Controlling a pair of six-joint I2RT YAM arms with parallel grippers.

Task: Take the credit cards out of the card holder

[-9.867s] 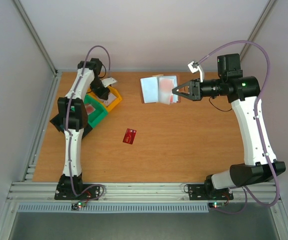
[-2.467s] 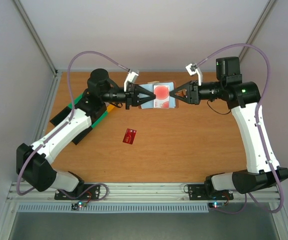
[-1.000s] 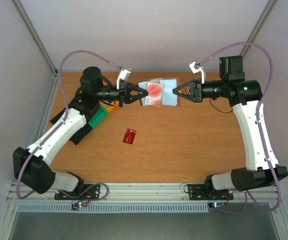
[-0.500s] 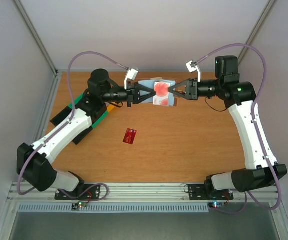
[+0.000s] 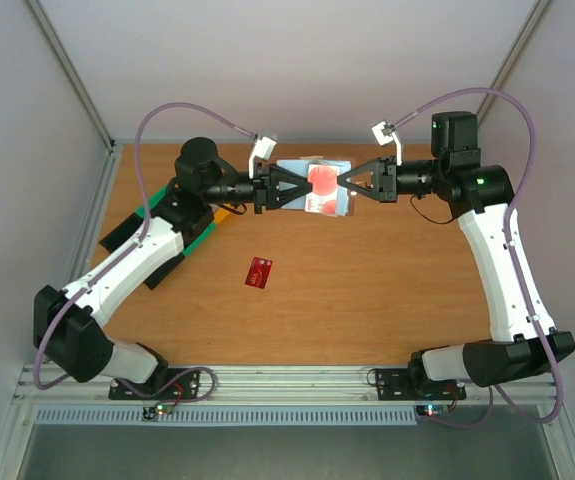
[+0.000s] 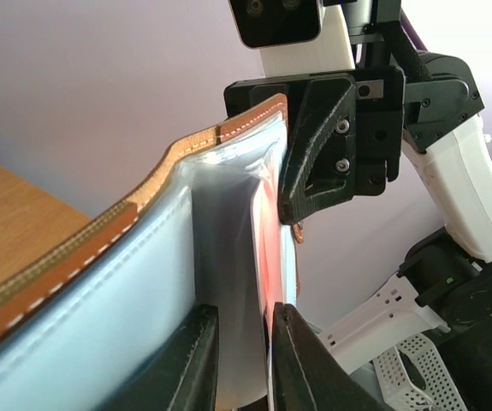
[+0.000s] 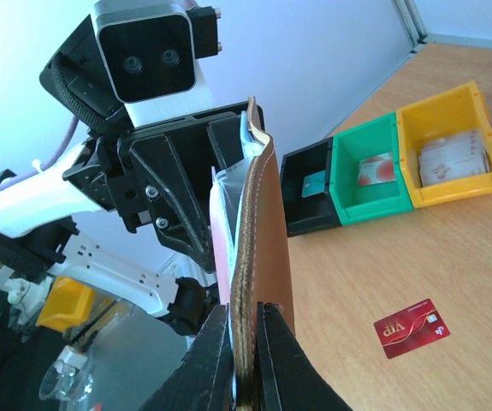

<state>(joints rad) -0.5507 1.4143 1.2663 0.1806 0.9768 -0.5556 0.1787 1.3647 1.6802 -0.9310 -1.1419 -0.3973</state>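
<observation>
Right now the left gripper (image 6: 241, 342) is sitting at the mouth of the card holder (image 6: 100, 282), its two fingers (image 6: 190, 360) set a narrow gap apart. The clear pocket and the edge of the tucked card (image 6: 267, 248) are running up between them. Whether the fingers are actually pinching that card or only straddling it, I cannot tell. Opposite it, the right gripper (image 7: 244, 351) is clenching the brown stitched edge of the holder, carrying it opened and on edge in the air.

From above, the holder is hanging over the 12 o'clock part of the table (image 5: 387, 300). The left gripper is coming at it from 9 o'clock and the right from 3 o'clock, tips facing each other and both touching it. The tucked card is lying with its length across that 9-to-3 line, and the left arm is the one placed to draw it. My guess is that a straight pull toward 9 o'clock, with the right side bracing, is what the next move is asking for.

A loose card (image 5: 259, 271) is lying flat on the table at about 7 o'clock from the holder. The green bin (image 7: 365, 180) and yellow bin (image 7: 447, 150) are sitting toward the 9 o'clock edge, well apart from the holder.
</observation>
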